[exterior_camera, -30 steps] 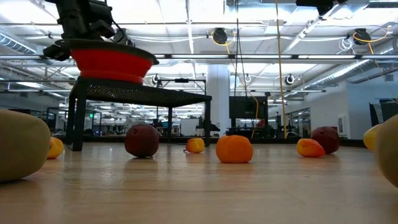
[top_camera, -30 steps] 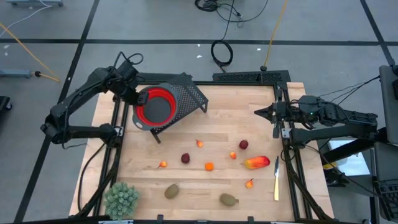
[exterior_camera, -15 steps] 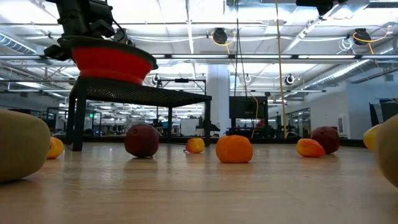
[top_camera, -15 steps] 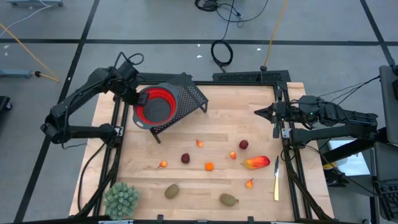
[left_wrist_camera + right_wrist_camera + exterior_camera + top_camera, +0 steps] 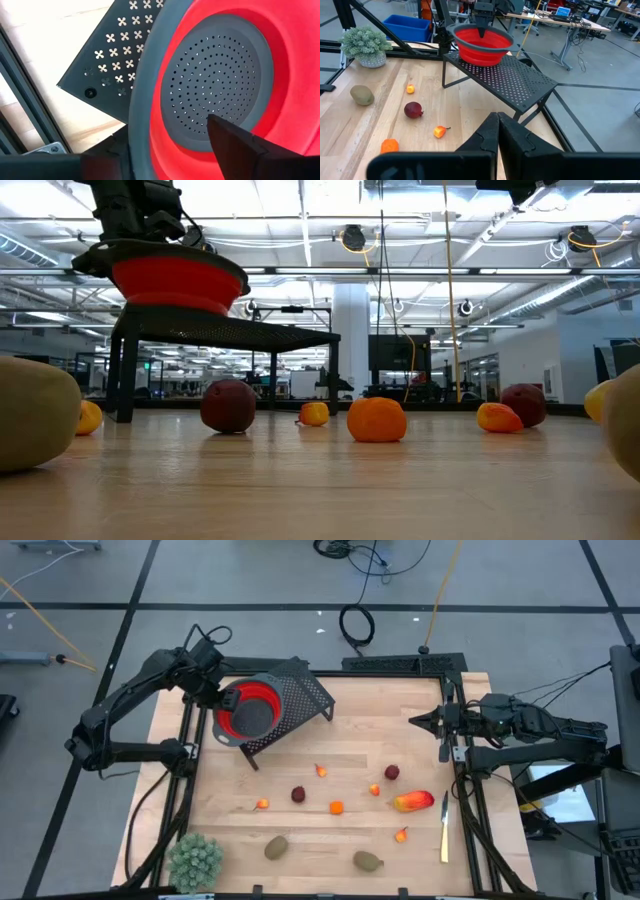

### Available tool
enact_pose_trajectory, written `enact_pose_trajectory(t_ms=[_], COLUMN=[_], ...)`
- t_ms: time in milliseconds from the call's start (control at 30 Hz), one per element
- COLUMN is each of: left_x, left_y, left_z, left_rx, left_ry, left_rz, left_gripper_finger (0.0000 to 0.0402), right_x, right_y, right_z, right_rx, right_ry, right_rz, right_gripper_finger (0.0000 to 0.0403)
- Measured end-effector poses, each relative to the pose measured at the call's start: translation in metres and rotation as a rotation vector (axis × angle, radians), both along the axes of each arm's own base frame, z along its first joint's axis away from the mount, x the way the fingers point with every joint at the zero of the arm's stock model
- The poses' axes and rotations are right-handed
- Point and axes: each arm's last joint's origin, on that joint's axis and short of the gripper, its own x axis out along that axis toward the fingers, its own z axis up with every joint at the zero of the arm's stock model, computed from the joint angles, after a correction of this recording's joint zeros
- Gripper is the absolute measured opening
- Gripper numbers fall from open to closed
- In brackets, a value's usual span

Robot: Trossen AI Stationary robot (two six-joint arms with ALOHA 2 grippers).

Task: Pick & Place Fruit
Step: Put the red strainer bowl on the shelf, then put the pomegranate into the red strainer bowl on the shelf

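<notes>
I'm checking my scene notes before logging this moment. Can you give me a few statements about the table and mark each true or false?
1. The red colander sits on the black perforated stand. True.
2. Some fruit already lies inside the colander. False: its bowl shows empty in the left wrist view, and the pieces, like the orange ball, lie on the wooden table.
3. The left pincer is at the colander's rim. True.
4. The right pincer holds a dark red ball. False: it is shut on nothing, at the table's right edge.
5. The spiky plant stands on the stand. False: it stands at the table's near left corner.
</notes>
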Motion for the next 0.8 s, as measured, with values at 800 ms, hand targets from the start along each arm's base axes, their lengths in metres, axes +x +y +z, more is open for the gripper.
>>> enact_pose_trajectory(t_ms=[800], left_x=[-0.016], left_y=[-0.014], left_z=[0.014], left_rx=[0.124], left_ry=[0.013], left_rz=[0.088], left_gripper_finger=[0.0225], right_x=[0.000], right_y=[0.000], right_z=[0.000], right_rx=[0.001], right_ry=[0.000], right_rz=[0.004], right_gripper_finger=[0.0000])
